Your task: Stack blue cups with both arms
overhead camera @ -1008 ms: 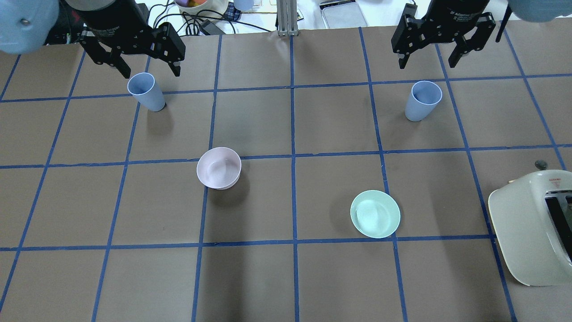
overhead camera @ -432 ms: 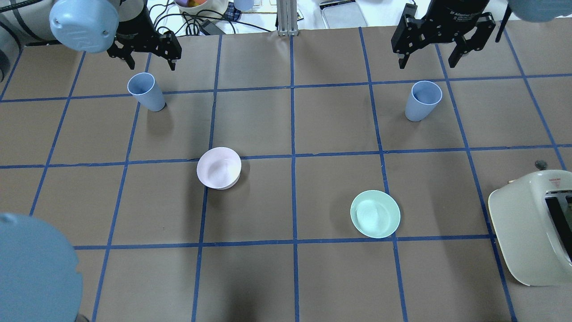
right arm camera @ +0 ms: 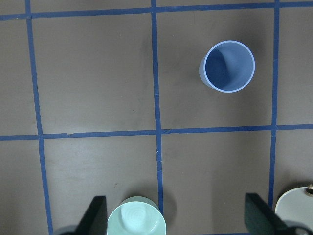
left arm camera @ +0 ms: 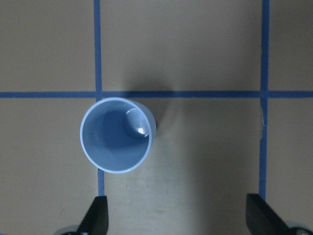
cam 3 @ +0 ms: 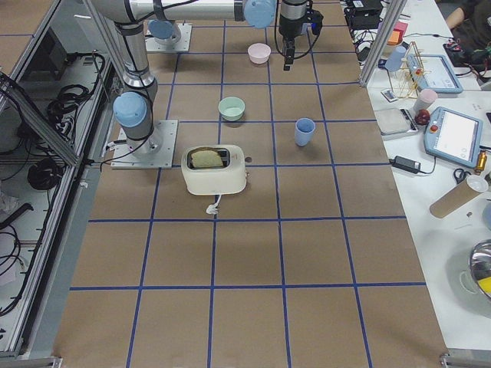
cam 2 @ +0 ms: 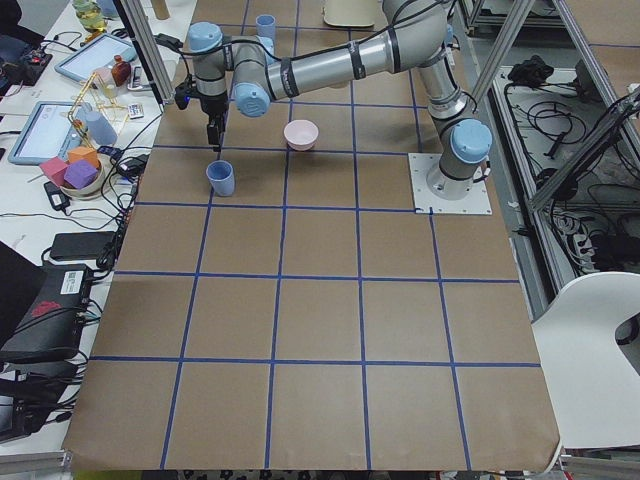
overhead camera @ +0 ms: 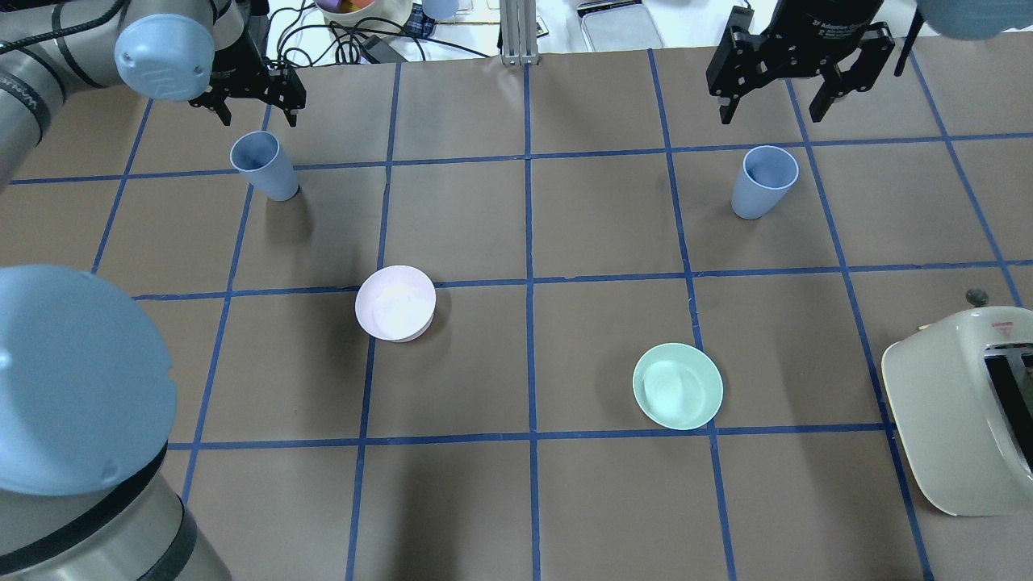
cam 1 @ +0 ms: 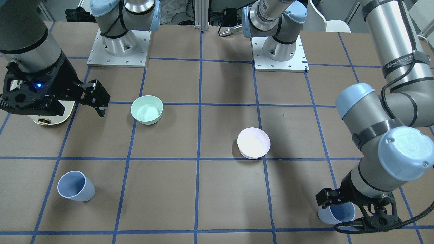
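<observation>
While the left gripper (overhead camera: 258, 121) and right gripper (overhead camera: 771, 119), both black two-finger tools, hang wide open and empty, the pale-blue tapered plastic left cup (overhead camera: 265, 165) and its twin, the right cup (overhead camera: 763, 181), stand upright and well apart, unstacked.
Risk: each cup lies toward one finger rather than midway (wrist views), so a straight descent could clip a rim and topple the light tumbler. Containers, near to far from the robot: mint-green round bowl (overhead camera: 677, 386), pale pink round bowl (overhead camera: 395, 303), then both cups. All appear empty.
</observation>
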Tool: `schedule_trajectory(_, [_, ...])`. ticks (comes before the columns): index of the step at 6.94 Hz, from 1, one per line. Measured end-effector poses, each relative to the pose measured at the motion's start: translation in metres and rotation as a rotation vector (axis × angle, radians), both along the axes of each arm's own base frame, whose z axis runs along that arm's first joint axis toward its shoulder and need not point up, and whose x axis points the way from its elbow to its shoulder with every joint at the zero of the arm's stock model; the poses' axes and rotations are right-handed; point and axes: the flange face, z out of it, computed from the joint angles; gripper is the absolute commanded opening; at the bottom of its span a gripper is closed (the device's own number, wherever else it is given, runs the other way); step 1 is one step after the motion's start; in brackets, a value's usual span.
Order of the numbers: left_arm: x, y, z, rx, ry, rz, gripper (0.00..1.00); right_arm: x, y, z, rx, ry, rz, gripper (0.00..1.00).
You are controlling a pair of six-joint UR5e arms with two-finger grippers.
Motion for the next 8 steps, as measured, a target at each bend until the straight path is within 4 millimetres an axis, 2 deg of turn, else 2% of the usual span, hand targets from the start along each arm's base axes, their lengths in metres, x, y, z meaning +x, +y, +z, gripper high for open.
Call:
schedule_trajectory(1, [0.007, -0.006, -0.011, 0.005, 0.009, 0.005, 0.76, 0.0, 0.0, 0.0, 0.0, 0.0, 0.0, 1.0])
schedule_trajectory(2, [0.009, -0.009, -0.024, 0.016, 0.028, 0.006, 0.72, 0.0, 0.0, 0.0, 0.0, 0.0, 0.0, 1.0])
schedule_trajectory(3, [0.008, -0.012, -0.034, 0.016, 0.045, 0.004, 0.27, 0.0, 0.0, 0.0, 0.001, 0.0, 0.0, 1.0])
schedule_trajectory(4, [0.007, -0.013, -0.044, 0.015, 0.055, 0.001, 0.03, 0.0, 0.0, -0.001, 0.002, 0.001, 0.0, 1.0])
schedule_trajectory(6, [0.006, -0.008, -0.066, 0.035, 0.06, -0.008, 0.0, 0.0, 0.0, -0.001, 0.003, 0.0, -0.001, 1.0])
schedule_trajectory(8, [0.0, -0.004, -0.066, 0.034, 0.054, -0.018, 0.0, 0.0, 0.0, -0.001, 0.003, 0.0, -0.001, 1.0])
